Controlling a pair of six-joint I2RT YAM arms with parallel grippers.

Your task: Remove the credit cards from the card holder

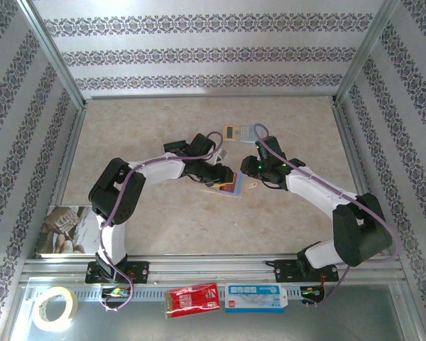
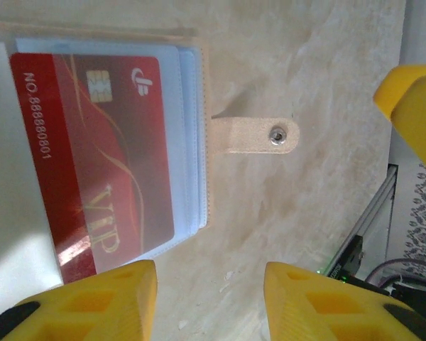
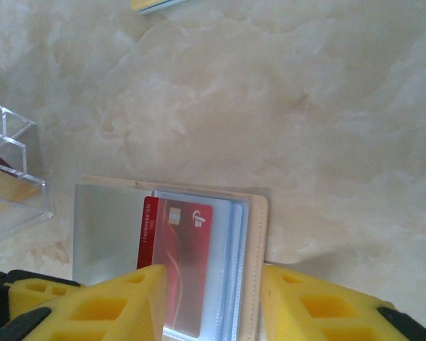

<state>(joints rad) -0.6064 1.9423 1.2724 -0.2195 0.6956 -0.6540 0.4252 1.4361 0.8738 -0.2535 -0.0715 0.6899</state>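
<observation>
**Top external view: both arms meet over the open card holder, no card out yet**

The card holder (image 1: 231, 187) lies open and flat near the middle of the table. The left gripper (image 1: 216, 176) reaches it from 9 o'clock and the right gripper (image 1: 258, 169) from 2 o'clock. A yellow-and-blue device (image 1: 240, 132) lies apart at 12 o'clock.

In the left wrist view, the red card (image 2: 99, 156) sits inside a clear sleeve of the card holder (image 2: 192, 142). The strap tab (image 2: 255, 135) sticks out toward 3 o'clock. The left gripper (image 2: 209, 273) has its yellow fingers partly spread, with nothing between them.

In the right wrist view, the right gripper (image 3: 213, 273) also has its fingers partly spread, framing the card holder (image 3: 255, 234) and red card (image 3: 184, 249). It appears to hold nothing, though contact cannot be confirmed. A clear plastic box (image 3: 7, 170) stands at 9 o'clock. A second card cannot be made out.

The step appears to be lining up for the first extraction. Next, one gripper likely needs to pin the holder while the other pinches the card's exposed edge and slides it straight out of the sleeve.
</observation>
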